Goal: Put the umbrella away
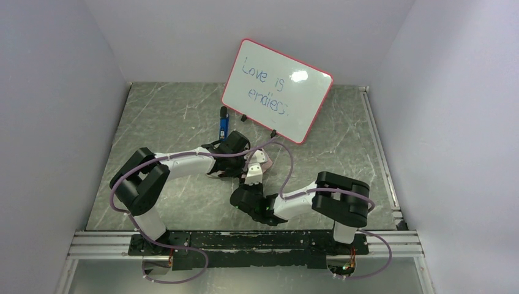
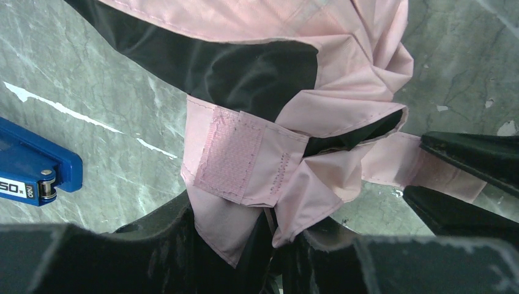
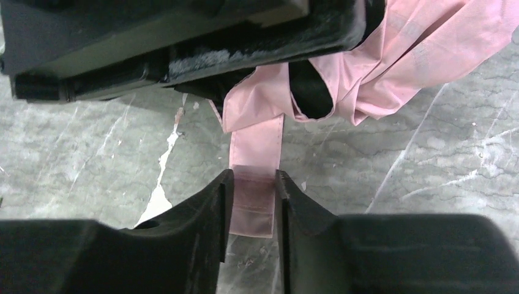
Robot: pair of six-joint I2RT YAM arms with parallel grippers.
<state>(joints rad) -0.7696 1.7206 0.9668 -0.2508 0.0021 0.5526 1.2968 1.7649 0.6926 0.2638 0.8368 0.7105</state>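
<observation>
The pale pink umbrella (image 1: 257, 166) lies folded and bunched at the table's middle, between my two grippers. In the left wrist view its fabric (image 2: 343, 73) shows black lining and a Velcro patch (image 2: 229, 153). My left gripper (image 2: 275, 228) is shut on the bunched fabric; it shows from above as well (image 1: 242, 160). The pink closing strap (image 3: 254, 202) runs from the bundle into my right gripper (image 3: 251, 197). Its jaws stand a strap's width apart, one at each edge of the flat strap. The right gripper's fingers (image 2: 471, 153) show in the left wrist view. The shaft and handle are hidden.
A red-framed whiteboard (image 1: 278, 92) leans at the back of the table. A blue stapler (image 1: 224, 125) lies just behind the left gripper and shows in the left wrist view (image 2: 33, 174). Grey walls close in both sides of the marble tabletop (image 1: 165, 116).
</observation>
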